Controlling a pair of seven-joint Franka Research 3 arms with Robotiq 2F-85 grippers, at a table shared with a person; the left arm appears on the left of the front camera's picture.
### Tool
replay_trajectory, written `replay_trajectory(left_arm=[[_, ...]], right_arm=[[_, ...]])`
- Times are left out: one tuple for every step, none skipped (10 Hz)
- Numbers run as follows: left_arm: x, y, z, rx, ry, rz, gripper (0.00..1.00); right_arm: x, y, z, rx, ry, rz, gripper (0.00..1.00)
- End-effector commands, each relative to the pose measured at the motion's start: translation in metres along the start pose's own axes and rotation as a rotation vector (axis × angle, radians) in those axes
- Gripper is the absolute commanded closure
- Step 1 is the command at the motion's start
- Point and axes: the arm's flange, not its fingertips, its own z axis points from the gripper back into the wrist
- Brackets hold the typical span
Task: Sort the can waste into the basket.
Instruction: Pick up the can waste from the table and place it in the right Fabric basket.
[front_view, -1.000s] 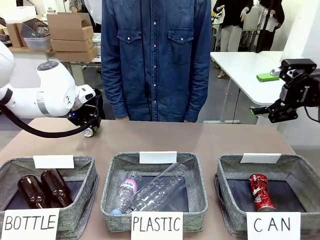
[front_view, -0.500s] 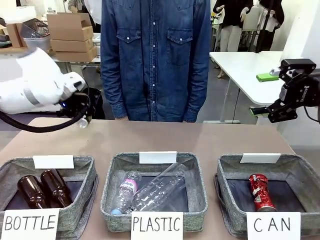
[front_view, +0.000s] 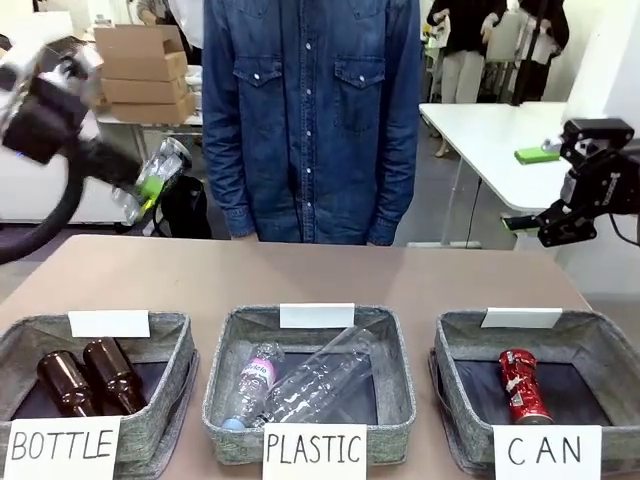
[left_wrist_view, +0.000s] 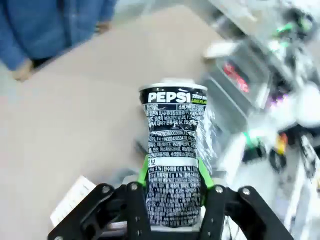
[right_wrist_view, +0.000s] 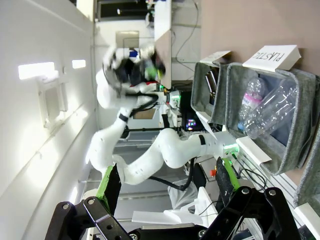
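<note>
A dark can (left_wrist_view: 172, 130) with silver ends and white print sits upright between green pads, my left gripper (left_wrist_view: 172, 175) shut on its lower half. From the front, that left gripper (front_view: 150, 185) is raised high over the table's far left, and the can (front_view: 168, 160) is tilted and blurred. A red dented can (front_view: 522, 385) lies in the grey basket (front_view: 600, 340) signed "CAN" at the front right. My right gripper (front_view: 525, 224) hangs open and empty beyond the table's right end, well above that basket; its pads (right_wrist_view: 222, 180) stand wide apart.
The "BOTTLE" basket (front_view: 165, 335) at front left holds two brown bottles. The "PLASTIC" basket (front_view: 395, 340) in the middle holds clear bottles. A person in a denim shirt (front_view: 310, 120) stands at the far edge. Bare tabletop (front_view: 320, 275) lies behind the baskets.
My left arm has swung up and left from just above the table's far left, lifting the dark can with it. The right arm has stayed still.
</note>
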Motion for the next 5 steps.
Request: replay_trajectory(left_arm=[[-0.089,-0.068,0.028,-0.079,0.071,-0.432,1.00],[-0.098,-0.074,0.021,-0.103,0.086,-0.562,1.00],[-0.101,-0.077,0.014,-0.077,0.057,-0.609,1.00],[-0.102,-0.074,0.010,0.028,0.031,-0.609,1.00],[-0.073,-0.072,0.033,-0.093,0.148,-0.463,1.00]], right_arm=[[0.000,0.003,0.001,-0.001,0.005,-0.004,0.00],[0.000,0.003,0.001,-0.001,0.005,-0.004,0.00],[0.000,0.003,0.001,-0.001,0.005,-0.004,0.00],[0.000,0.003,0.001,-0.001,0.005,-0.004,0.00],[0.000,0.003,0.001,-0.001,0.005,-0.004,0.00]])
